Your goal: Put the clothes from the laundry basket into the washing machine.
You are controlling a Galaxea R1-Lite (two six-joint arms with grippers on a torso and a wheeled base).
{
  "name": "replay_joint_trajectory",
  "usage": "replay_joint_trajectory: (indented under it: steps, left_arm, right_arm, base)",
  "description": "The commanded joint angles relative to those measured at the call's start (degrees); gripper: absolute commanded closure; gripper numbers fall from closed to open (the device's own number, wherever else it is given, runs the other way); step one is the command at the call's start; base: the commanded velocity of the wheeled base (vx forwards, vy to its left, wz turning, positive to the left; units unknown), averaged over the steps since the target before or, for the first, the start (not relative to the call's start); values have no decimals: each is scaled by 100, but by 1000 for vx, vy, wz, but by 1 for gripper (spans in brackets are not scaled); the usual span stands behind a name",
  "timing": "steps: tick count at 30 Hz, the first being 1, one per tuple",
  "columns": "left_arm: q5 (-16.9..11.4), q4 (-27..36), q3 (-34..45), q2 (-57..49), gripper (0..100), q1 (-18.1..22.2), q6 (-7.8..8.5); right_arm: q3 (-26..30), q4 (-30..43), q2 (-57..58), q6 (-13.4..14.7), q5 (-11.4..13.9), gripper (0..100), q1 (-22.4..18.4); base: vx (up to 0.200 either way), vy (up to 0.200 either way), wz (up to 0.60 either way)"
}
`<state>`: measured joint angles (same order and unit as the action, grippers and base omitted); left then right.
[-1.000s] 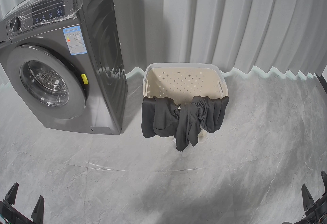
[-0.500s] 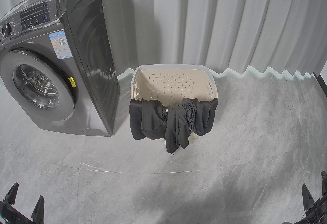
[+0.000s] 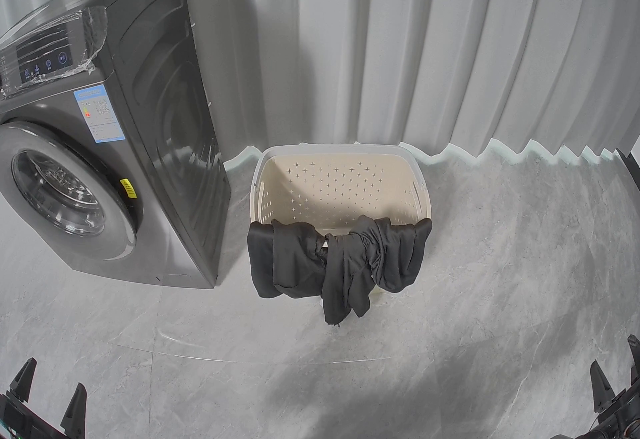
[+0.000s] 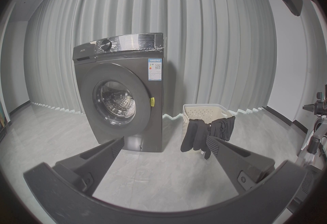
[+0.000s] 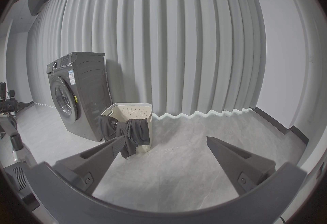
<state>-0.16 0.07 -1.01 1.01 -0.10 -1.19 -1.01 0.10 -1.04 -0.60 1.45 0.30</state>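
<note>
A cream laundry basket (image 3: 340, 157) stands on the floor in front of the curtain, just right of the grey washing machine (image 3: 100, 147). Dark grey clothes (image 3: 337, 257) hang over the basket's near rim and down its front. The machine's round door (image 3: 63, 197) is closed. My left gripper (image 3: 50, 387) sits low at the near left, open and holding nothing. My right gripper (image 3: 620, 370) sits low at the near right, also open with nothing in it. Both are far from the basket. The wrist views show the machine (image 4: 122, 92), the basket (image 4: 202, 110) (image 5: 131, 110) and clothes (image 5: 127, 133) ahead.
White pleated curtains (image 3: 400, 34) close off the back. Grey marble-look floor (image 3: 333, 367) stretches between me and the basket, with open floor to the right of it. A dark skirting strip (image 3: 630, 160) runs at the far right.
The head view has shifted: the washing machine and basket sit further left and lower in the picture. The clothes hang the same way. Both grippers have moved a little, staying level and open.
</note>
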Motion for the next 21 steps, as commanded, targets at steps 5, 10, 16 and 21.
replay_joint_trajectory:
  steps: [5,10,16,21]
  left_arm:
    - [-2,1,84,-101,0,1,-21]
    - [-2,1,84,-101,0,1,-30]
    - [-2,1,84,-101,0,1,-12]
    - [-2,1,84,-101,0,1,-4]
  right_arm:
    - [92,-1,95,-2,4,0,5]
    - [92,-1,95,-2,4,0,5]
    - [92,-1,95,-2,4,0,5]
    - [92,-1,95,-2,4,0,5]
  base:
    - [0,0,0]
    - [0,-80,0]
    - [0,-200,0]
    - [0,-40,0]
